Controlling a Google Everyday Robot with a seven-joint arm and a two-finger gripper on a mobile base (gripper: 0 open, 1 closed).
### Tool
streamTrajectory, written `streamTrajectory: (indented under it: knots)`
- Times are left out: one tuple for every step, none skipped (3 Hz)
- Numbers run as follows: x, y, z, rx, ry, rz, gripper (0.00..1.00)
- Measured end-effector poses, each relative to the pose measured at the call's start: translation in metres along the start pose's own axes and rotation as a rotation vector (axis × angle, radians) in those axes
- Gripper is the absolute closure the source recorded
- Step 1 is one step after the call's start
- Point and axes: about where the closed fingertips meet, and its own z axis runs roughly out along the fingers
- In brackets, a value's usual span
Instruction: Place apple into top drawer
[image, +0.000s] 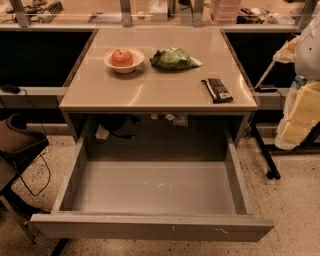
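The red-orange apple sits in a white bowl at the back left of the tan table. The top drawer is pulled fully out below the table's front edge, and its grey inside has a black cable and small white items at the back. My gripper shows as pale yellowish-white parts at the right edge of the view. It is beside the table's right side, well away from the apple and above floor level. It holds nothing that I can see.
A green crinkled bag lies right of the bowl. A black wrapped bar lies near the table's front right. A dark chair with cables stands at the left. Black stand legs are on the floor at the right.
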Motion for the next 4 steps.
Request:
streamTrajectory:
  knots:
    - [0.0,0.0,0.0,0.0,0.0,0.0,0.0]
    - [-0.008,-0.015,0.005,0.009,-0.015,-0.01,0.0]
    - [-0.029,-0.058,0.026,0.002,-0.044,-0.02,0.0]
    - [-0.067,-0.109,0.057,-0.013,-0.109,-0.037,0.0]
